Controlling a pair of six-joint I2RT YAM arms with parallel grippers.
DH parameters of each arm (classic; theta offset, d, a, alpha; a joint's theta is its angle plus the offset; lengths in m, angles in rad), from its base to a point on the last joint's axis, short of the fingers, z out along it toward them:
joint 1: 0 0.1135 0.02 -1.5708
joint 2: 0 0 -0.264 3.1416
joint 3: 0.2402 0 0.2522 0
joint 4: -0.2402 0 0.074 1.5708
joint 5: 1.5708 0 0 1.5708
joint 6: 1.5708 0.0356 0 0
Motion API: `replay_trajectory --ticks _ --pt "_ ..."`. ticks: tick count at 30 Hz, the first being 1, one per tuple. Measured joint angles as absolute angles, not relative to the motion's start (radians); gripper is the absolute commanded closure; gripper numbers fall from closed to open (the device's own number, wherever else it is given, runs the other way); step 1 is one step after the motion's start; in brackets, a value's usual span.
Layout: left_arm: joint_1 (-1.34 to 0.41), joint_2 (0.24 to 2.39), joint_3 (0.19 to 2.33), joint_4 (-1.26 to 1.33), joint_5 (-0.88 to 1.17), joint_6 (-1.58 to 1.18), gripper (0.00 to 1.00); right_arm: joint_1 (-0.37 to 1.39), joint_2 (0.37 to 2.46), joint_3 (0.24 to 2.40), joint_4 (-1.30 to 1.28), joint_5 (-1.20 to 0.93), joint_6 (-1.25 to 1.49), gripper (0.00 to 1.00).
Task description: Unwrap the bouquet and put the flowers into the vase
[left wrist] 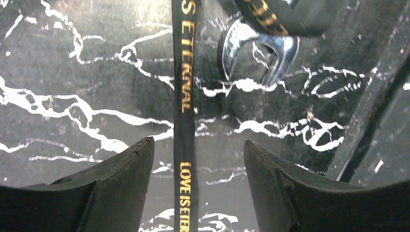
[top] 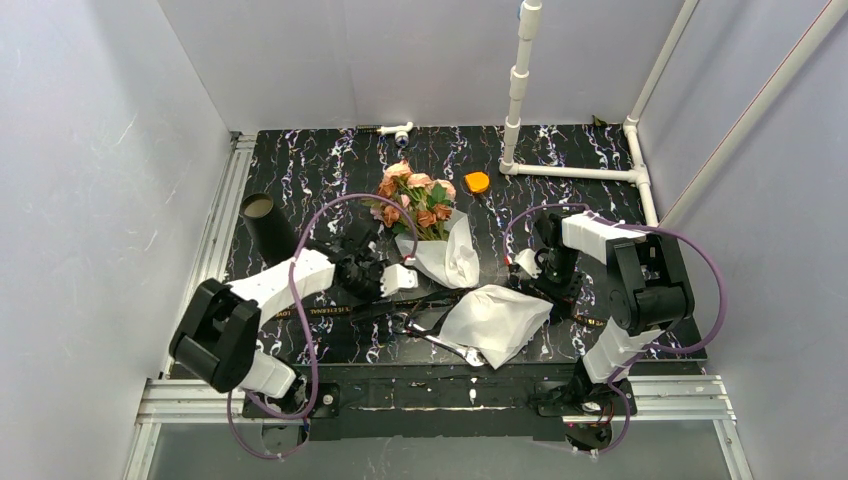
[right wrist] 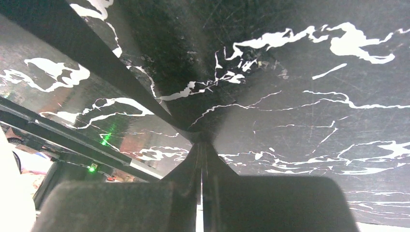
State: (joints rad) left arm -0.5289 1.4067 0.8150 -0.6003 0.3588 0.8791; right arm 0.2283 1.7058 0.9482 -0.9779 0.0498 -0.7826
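The unwrapping step has barely begun. The black lettered ribbon still goes round the waist of the wrapped bunch, its ends lying out to left and right. It runs straight between the fingers of the left hand, which stand wide apart on either side and hold nothing. A chrome spanner rests on the counter just beyond, with a fold of ribbon across it.

The right hand is pressed shut, low over the counter on the right. A dark strip seems to run into its tips, perhaps ribbon, but I cannot tell for sure.

The white paper at the near edge is the lower part of the wrapping, still joined to the bunch at the ribbon. The upper part sits against the stem end of the flowers, which lie mid-counter with their heads toward the far side. The vase stands at the far left, well apart from them, its mouth bare.

The next move probably calls for the left hand to grip the ribbon and pull it to undo the tie. One hand must then close on the thin stems low down, lift the bunch upright, and carry it left. The narrow mouth will need the stems gathered and well aimed.
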Motion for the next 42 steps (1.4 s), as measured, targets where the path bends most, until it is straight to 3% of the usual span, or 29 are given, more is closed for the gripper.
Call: replay_trajectory --ticks 7,8,12,18,28,42 --pt "-0.623 1.515 0.831 -0.480 0.273 0.784 0.41 0.228 1.708 0.950 -0.980 0.049 -0.781 0.99" --pt "-0.630 1.520 0.833 -0.466 0.266 0.780 0.50 0.228 1.708 0.950 -0.980 0.049 -0.781 0.99" --pt "-0.646 1.534 0.844 -0.453 0.225 0.760 1.00 0.228 1.708 0.950 -0.980 0.049 -0.781 0.99" --pt "-0.614 1.520 0.832 -0.442 0.177 0.784 1.00 0.228 1.708 0.950 -0.980 0.049 -0.781 0.99" --pt "-0.369 1.398 0.722 -0.482 0.150 0.949 1.00 0.229 1.708 0.946 -0.986 0.038 -0.776 0.99" --pt "-0.216 1.371 0.690 -0.458 0.121 1.102 1.00 0.212 1.707 0.949 -0.988 0.025 -0.771 0.99"
